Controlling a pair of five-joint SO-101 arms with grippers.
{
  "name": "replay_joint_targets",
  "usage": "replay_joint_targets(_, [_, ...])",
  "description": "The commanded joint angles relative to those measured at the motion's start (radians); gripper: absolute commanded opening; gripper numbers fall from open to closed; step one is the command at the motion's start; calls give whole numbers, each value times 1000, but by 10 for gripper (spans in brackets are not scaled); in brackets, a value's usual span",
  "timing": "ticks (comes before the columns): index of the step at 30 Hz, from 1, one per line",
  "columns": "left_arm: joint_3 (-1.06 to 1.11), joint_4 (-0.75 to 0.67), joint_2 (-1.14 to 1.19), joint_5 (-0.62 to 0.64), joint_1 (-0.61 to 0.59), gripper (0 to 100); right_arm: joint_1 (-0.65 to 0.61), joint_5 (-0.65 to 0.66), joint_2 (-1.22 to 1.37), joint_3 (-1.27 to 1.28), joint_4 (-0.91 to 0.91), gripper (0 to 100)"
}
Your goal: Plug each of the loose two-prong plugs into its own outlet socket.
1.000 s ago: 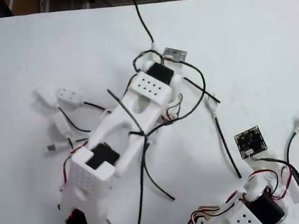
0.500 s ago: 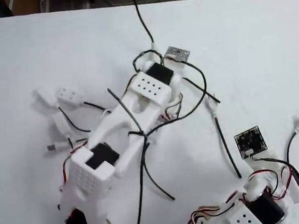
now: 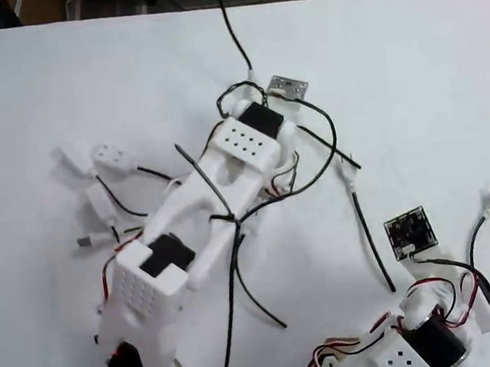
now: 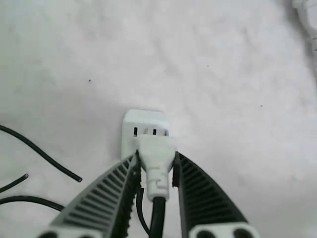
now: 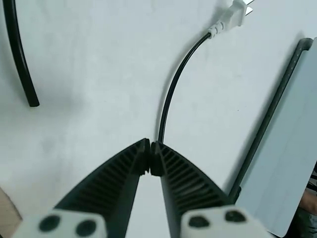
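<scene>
The white two-prong plug [image 4: 157,148] sits against the face of the white outlet socket [image 4: 143,121]. The left gripper [image 4: 155,157] is narrowly parted, its jaws pressing on both sides of the plug. A second plug [image 5: 237,11] lies loose on the table [image 5: 89,59]. Its black cable [image 5: 173,89] runs to the right gripper [image 5: 150,148], which is closed tip to tip. I cannot tell whether it pinches the cable.

We can't see the white plug [image 4: 154,153] prongs: they're hidden where it meets the socket [image 4: 146,124], so seating depth is unclear. The loose plug [image 5: 238,10] is clipped by the right wrist view's edge, and its cord [image 5: 173,94] vanishes behind the right end effector [image 5: 150,148] tips.
</scene>
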Motion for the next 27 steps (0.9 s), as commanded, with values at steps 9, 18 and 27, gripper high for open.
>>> replay_joint_targets(9, [-14, 31, -22, 0, -56, 25, -1, 5, -1, 15, -1, 21])
replay_joint_targets(18, [17, 41, -99, -61, -76, 25, -1, 5, -1, 15, -1, 21])
replay_joint_targets(27, [40, 6, -97, -64, -74, 25, 2, 5, -1, 15, -1, 21])
